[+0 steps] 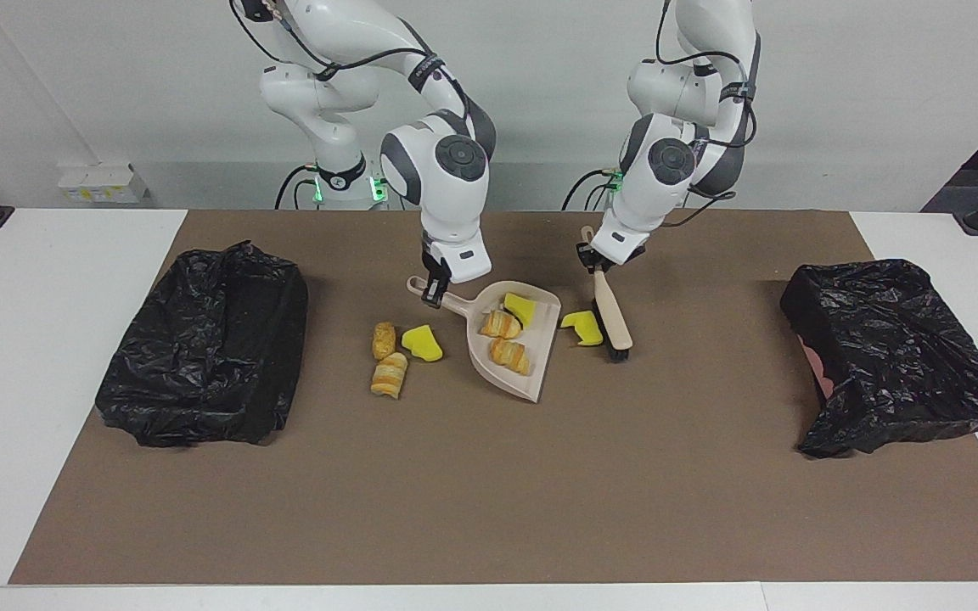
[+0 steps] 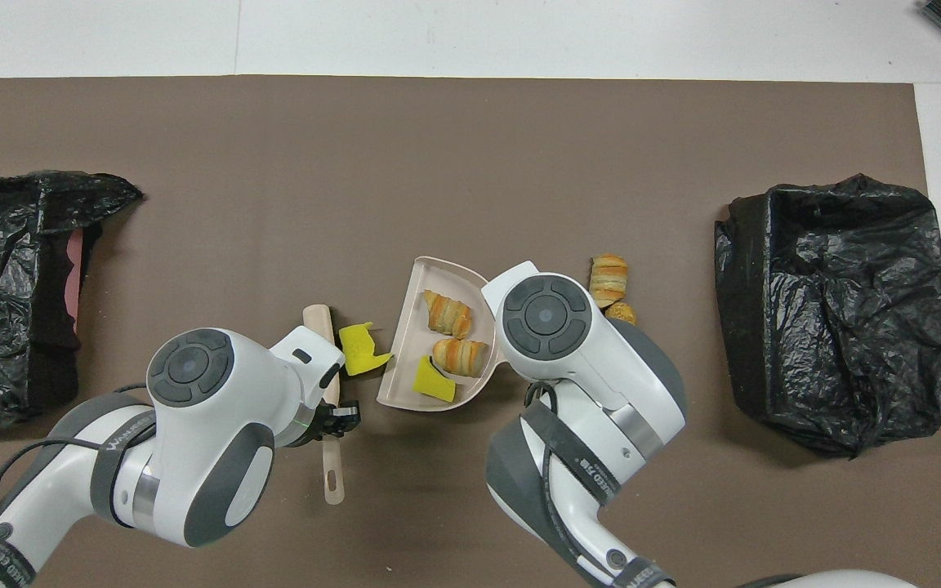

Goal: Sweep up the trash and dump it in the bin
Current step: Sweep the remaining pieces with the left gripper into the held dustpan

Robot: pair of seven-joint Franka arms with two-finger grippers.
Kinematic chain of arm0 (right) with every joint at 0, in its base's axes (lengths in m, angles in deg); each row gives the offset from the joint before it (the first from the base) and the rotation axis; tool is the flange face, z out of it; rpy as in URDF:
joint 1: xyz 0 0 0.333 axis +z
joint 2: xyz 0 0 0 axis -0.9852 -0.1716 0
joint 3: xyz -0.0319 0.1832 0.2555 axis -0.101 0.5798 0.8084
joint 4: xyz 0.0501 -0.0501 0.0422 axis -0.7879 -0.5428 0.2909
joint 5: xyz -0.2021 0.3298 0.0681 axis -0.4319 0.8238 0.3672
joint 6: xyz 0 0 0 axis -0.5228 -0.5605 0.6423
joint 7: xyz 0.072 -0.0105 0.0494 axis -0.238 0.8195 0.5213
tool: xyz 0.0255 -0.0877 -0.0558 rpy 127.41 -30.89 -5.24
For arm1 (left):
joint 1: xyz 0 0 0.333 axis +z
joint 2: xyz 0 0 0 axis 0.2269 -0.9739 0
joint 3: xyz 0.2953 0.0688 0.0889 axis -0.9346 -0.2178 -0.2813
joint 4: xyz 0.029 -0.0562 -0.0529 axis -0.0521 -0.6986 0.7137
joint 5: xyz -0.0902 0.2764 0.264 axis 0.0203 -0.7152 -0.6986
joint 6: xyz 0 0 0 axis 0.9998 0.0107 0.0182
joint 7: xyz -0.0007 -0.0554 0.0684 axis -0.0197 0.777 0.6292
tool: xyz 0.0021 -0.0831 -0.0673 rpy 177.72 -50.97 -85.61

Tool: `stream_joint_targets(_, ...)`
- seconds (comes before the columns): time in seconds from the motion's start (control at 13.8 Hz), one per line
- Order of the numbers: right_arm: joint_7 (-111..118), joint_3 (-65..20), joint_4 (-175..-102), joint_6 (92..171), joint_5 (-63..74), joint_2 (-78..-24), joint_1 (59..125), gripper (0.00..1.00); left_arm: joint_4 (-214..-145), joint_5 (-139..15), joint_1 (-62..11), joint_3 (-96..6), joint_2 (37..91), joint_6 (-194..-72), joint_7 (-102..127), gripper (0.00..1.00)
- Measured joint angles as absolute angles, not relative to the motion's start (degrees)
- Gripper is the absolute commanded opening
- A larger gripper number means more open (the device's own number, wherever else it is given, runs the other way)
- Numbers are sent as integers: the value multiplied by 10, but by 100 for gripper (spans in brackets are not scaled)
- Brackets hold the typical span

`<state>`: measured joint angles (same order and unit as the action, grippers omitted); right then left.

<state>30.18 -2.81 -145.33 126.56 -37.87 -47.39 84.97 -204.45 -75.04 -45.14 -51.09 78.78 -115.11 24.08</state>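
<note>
Since the sponge chunks and pastry rolls look light, soft and apt to roll or bounce, I judge they are better pushed gently than pinched. Toward the right arm's end of the table sits a crumpled black plastic-lined bin point(image 1: 200, 348). Next come three loose pieces on the brown mat: two golden-brown striped pastry rolls point(image 1: 384, 339) point(image 1: 390, 374) and a bright yellow sponge chunk point(image 1: 422, 343) just beside them. The right gripper point(image 1: 434, 293) is clamped on the handle of the beige plastic dustpan point(image 1: 544, 348), which looks stiff and light. That handle is the sensible hold, kept level so nothing slides out of the open lip. Two rolls and one yellow chunk lie in the pan. Another yellow sponge piece point(image 1: 582, 328) lies on the mat between the pan's mouth and the pale wooden hand brush point(image 1: 612, 318), whose handle the left gripper point(image 1: 598, 261) grips, with the black bristles down near the mat. A second black-lined bin point(image 1: 888, 356) sits at the left arm's end.
</note>
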Motion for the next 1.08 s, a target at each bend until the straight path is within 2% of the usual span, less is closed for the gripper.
stream_joint_targets(0.72,304,-26,-1471,1268,-379,-471,852,0,-1950,-731,-532,-484,761,-1151,352,0)
stream_joint_targets(1.08,304,-26,-1472,1268,-379,-470,852,0,-1934,-707,-535,-459,774,-1145,366,0)
